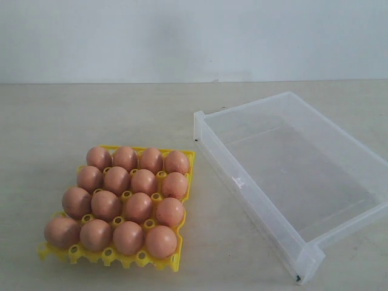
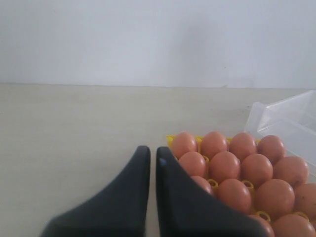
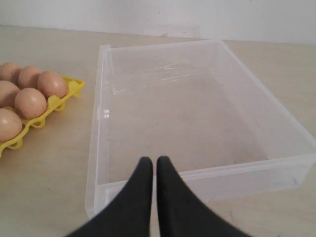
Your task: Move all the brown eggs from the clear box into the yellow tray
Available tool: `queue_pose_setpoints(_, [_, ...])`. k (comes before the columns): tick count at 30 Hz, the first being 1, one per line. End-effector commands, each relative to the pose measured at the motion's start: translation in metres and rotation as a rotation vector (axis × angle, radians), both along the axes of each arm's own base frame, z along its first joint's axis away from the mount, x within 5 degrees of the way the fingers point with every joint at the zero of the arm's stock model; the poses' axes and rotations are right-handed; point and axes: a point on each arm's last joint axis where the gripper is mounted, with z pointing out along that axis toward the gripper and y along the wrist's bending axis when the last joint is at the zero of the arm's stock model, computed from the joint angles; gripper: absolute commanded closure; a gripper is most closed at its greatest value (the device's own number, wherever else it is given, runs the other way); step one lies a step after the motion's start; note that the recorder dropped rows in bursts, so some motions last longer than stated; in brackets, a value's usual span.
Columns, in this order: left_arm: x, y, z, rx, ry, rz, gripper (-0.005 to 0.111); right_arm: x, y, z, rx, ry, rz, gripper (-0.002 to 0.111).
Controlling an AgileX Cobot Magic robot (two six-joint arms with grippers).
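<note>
Several brown eggs (image 1: 139,207) fill every cup of the yellow tray (image 1: 177,254) at the front left of the table. The clear box (image 1: 241,181) lies to its right with nothing inside. Neither arm shows in the exterior view. In the left wrist view my left gripper (image 2: 153,154) is shut and holds nothing, beside the tray's edge (image 2: 170,139), with brown eggs (image 2: 224,167) just past one finger. In the right wrist view my right gripper (image 3: 150,163) is shut and holds nothing, over the near wall of the clear box (image 3: 101,89); the yellow tray (image 3: 75,87) and its eggs (image 3: 30,102) lie off to one side.
The tray and box rest on a pale beige table (image 1: 73,115) that ends at a white wall (image 1: 182,36) behind. The box stands at an angle, one corner post (image 1: 301,274) near the front edge of the exterior view.
</note>
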Motion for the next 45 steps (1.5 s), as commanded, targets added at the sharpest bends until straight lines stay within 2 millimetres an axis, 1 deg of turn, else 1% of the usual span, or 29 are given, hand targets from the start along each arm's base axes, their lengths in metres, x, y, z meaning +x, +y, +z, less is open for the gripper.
queue_pose_setpoints(1, [0.000, 0.000, -0.001, -0.011, -0.001, -0.002, 0.103, 0.003, -0.006, 0.013, 0.144, -0.122, -0.144, 0.108])
queue_pose_setpoints(3, [0.000, 0.000, -0.001, -0.011, -0.001, -0.002, 0.103, 0.005, -0.012, 0.023, 0.210, -0.236, -0.227, 0.108])
queue_pose_setpoints(4, [0.000, 0.000, -0.001, -0.011, -0.001, -0.002, 0.103, 0.005, -0.014, 0.027, 0.212, -0.274, -0.253, 0.108])
queue_pose_setpoints(5, [0.000, 0.000, -0.001, -0.011, -0.001, -0.002, 0.103, 0.004, -0.018, 0.037, 0.180, -0.367, -0.287, 0.108])
queue_pose_setpoints(6, [0.000, 0.000, -0.001, -0.011, -0.001, -0.002, 0.103, 0.003, -0.019, 0.044, 0.133, -0.415, -0.296, 0.108])
queue_pose_setpoints(7, [0.000, 0.000, -0.001, -0.011, -0.001, -0.002, 0.103, 0.000, -0.022, 0.055, 0.027, -0.503, -0.319, 0.108])
queue_pose_setpoints(9, [0.000, 0.000, -0.001, -0.011, -0.001, -0.002, 0.103, 0.000, -0.023, 0.057, -0.088, -0.520, -0.321, 0.108])
queue_pose_setpoints(10, [0.000, 0.000, -0.001, -0.011, -0.001, -0.002, 0.103, 0.000, -0.022, 0.055, -0.091, -0.500, -0.310, 0.108])
queue_pose_setpoints(11, [0.000, 0.000, -0.001, -0.011, -0.001, -0.002, 0.103, 0.002, -0.019, 0.046, -0.092, -0.421, -0.269, 0.108])
queue_pose_setpoints(12, [0.000, 0.000, -0.001, -0.011, -0.001, -0.002, 0.103, 0.003, -0.017, 0.041, -0.095, -0.382, -0.250, 0.108])
queue_pose_setpoints(13, [0.000, 0.000, -0.001, -0.011, -0.001, -0.002, 0.103, 0.005, -0.013, 0.023, -0.100, -0.259, -0.196, 0.108])
queue_pose_setpoints(16, [0.000, 0.000, -0.001, -0.011, -0.001, -0.002, 0.103, 0.001, -0.004, 0.002, -0.098, -0.027, -0.084, 0.108])
queue_pose_setpoints(21, [0.000, 0.000, -0.001, -0.011, -0.001, -0.002, 0.103, 0.001, -0.003, 0.000, 0.005, 0.002, -0.103, 0.108])
queue_pose_setpoints(22, [0.000, 0.000, -0.001, -0.011, -0.001, -0.002, 0.103, 0.001, -0.007, -0.001, -0.006, 0.011, -0.146, 0.108])
queue_pose_setpoints(25, [0.000, 0.000, -0.001, -0.011, -0.001, -0.002, 0.103, 0.001, -0.016, -0.001, 0.041, 0.018, -0.268, 0.108])
queue_pose_setpoints(28, [0.000, 0.000, -0.001, -0.011, -0.001, -0.002, 0.103, 0.000, -0.023, 0.000, 0.026, 0.003, -0.342, 0.108])
queue_pose_setpoints(30, [0.000, 0.000, -0.001, -0.011, -0.001, -0.002, 0.103, 0.001, -0.023, 0.001, -0.026, -0.014, -0.330, 0.108])
queue_pose_setpoints(34, [0.000, 0.000, -0.001, -0.011, -0.001, -0.002, 0.103, 0.001, -0.019, 0.002, -0.220, -0.028, -0.225, 0.108])
queue_pose_setpoints(37, [0.000, 0.000, -0.001, -0.011, -0.001, -0.002, 0.103, 0.001, -0.019, 0.002, -0.181, -0.026, -0.233, 0.108])
queue_pose_setpoints(40, [0.000, 0.000, -0.001, -0.011, -0.001, -0.002, 0.103, 0.001, -0.017, 0.002, -0.107, -0.023, -0.226, 0.108])
queue_pose_setpoints(45, [0.000, 0.000, -0.001, -0.011, -0.001, -0.002, 0.103, 0.001, -0.016, 0.002, -0.102, -0.023, -0.226, 0.108])
